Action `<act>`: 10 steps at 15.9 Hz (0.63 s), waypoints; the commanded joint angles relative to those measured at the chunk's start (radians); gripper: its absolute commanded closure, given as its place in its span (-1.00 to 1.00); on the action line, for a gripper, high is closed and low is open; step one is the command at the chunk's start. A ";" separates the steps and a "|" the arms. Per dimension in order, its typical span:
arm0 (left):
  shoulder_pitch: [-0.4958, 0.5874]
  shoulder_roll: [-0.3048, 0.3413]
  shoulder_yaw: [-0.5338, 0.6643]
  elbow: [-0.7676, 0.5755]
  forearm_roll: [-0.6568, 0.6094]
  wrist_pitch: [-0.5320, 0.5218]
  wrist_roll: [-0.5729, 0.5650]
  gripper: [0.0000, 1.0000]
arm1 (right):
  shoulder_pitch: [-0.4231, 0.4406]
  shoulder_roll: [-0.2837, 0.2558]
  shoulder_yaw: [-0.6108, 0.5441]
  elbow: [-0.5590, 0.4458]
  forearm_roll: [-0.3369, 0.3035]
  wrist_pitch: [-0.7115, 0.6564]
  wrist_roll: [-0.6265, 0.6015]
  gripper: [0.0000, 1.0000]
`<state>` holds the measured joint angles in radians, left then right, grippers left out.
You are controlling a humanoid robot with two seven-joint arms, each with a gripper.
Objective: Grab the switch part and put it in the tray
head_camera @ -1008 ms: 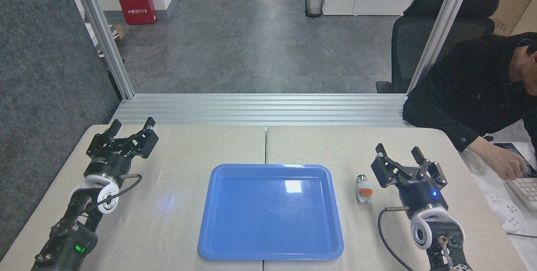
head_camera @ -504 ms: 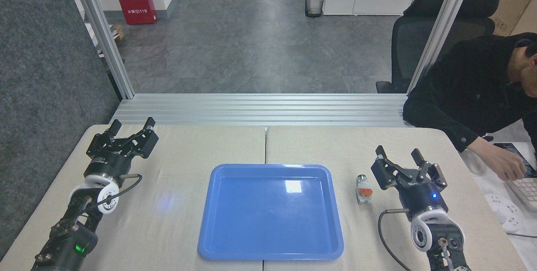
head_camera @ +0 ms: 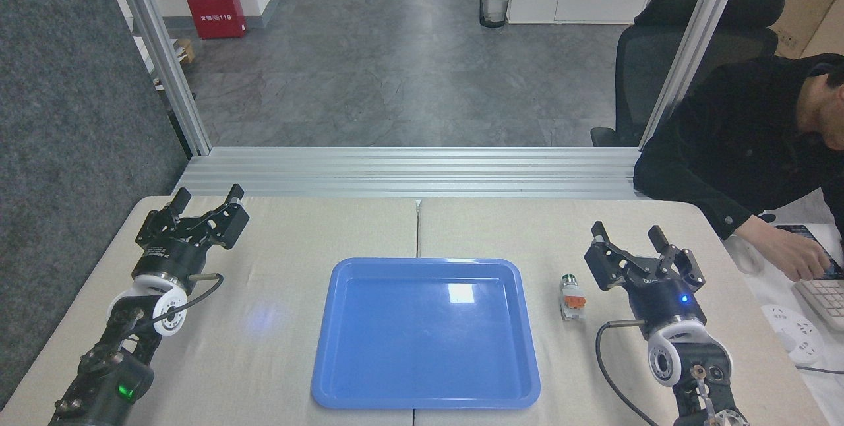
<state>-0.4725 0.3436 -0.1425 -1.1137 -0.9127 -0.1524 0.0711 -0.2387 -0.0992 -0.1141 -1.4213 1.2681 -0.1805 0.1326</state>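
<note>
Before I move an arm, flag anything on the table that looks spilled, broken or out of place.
Nothing stands out. The switch part lies on the table just right of the tray, which holds nothing. Both the left gripper and right gripper have open jaws and hold nothing.

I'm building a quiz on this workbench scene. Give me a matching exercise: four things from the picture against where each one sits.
Things:
1. switch part
2. tray
3. left tool
4. keyboard

Places:
A. table centre
B. far right edge, under a person's hand
C. between tray and right tool
D. far left of table

Pairs: 1-C, 2-A, 3-D, 4-B
</note>
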 commanded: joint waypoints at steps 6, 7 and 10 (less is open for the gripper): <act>0.000 0.000 0.000 0.000 0.000 0.001 -0.001 -1.00 | -0.014 -0.008 0.007 0.007 0.010 -0.001 0.004 -1.00; 0.000 0.000 0.000 0.000 0.000 0.001 -0.001 -1.00 | -0.014 -0.007 0.007 0.007 0.010 -0.001 0.004 -1.00; 0.000 0.000 0.000 0.000 0.000 0.001 -0.001 -1.00 | -0.011 -0.002 0.007 0.007 0.008 -0.001 0.002 -1.00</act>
<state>-0.4725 0.3436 -0.1426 -1.1137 -0.9127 -0.1524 0.0711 -0.2520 -0.1045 -0.1093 -1.4169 1.2762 -0.1824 0.1361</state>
